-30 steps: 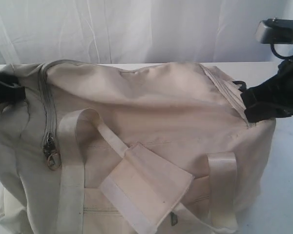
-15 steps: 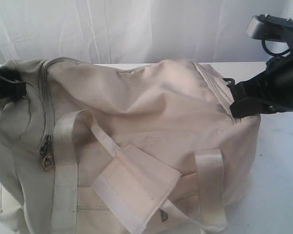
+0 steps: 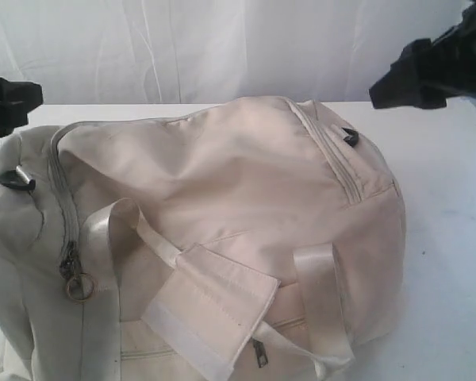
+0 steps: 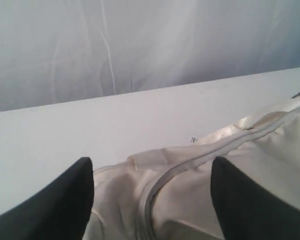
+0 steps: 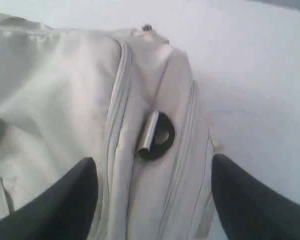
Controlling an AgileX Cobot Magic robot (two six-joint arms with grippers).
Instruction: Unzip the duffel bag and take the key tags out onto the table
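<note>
While the duffel bag lies zipped shut on the near left of the table, no key tags show; I judge them inside. Its main zipper curves over the bag's left end, its pull with a metal ring hanging near left. I have the left gripper hovering above that end, jaws spread, holding nothing. The right gripper hovers over a black plastic ring at the far right end, likewise spread and empty. Step in hand: take hold of the zip. Plan: right pinches fabric beside the black ring to anchor the bag. Left drops to the pull, closes on its tab, then draws along the zipper's curve slowly so the cloth does not bunch.
</note>
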